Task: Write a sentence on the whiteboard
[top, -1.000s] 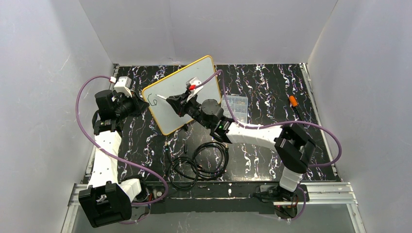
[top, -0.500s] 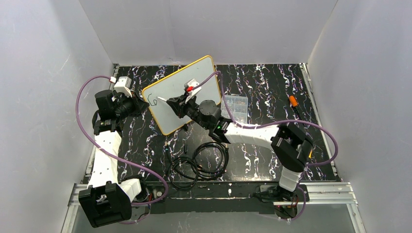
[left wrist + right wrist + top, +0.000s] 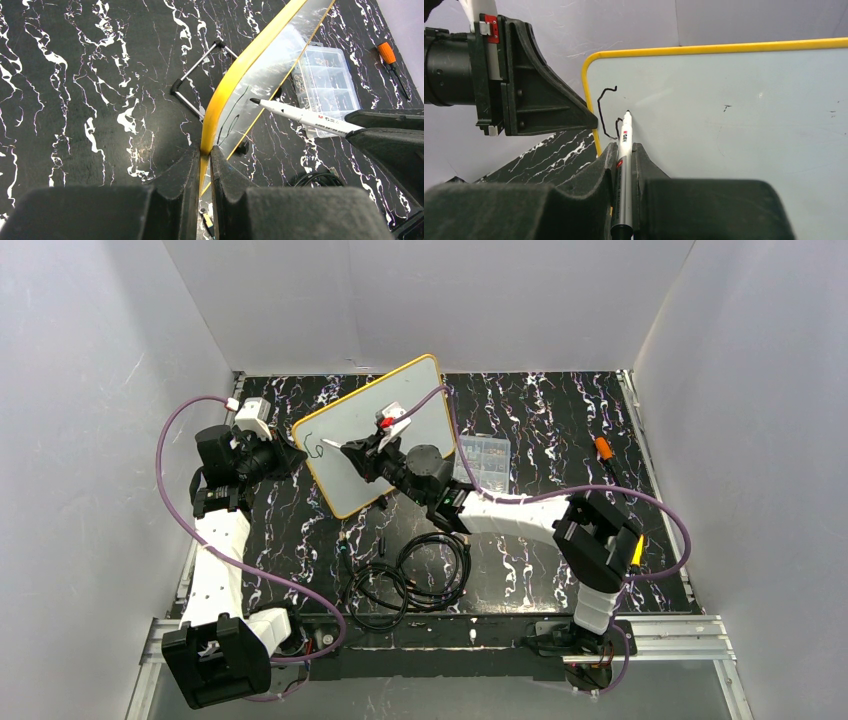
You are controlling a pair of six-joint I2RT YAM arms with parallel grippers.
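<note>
Top external: right gripper (image 3: 624,148), clamped on marker (image 3: 626,131), is shifted slightly left; whiteboard (image 3: 734,115) is pinched by left gripper (image 3: 205,152).

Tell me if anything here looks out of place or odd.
Nothing looks spilled or damaged. The whiteboard stands tilted, its rim pinched by the left tool, while the right tool holds a marker at it.

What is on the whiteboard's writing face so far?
Near the left rim of the whiteboard, one curved dark stroke and a small second one by the marker tip. The right gripper covers the lower part; elsewhere only faint specks.
</note>
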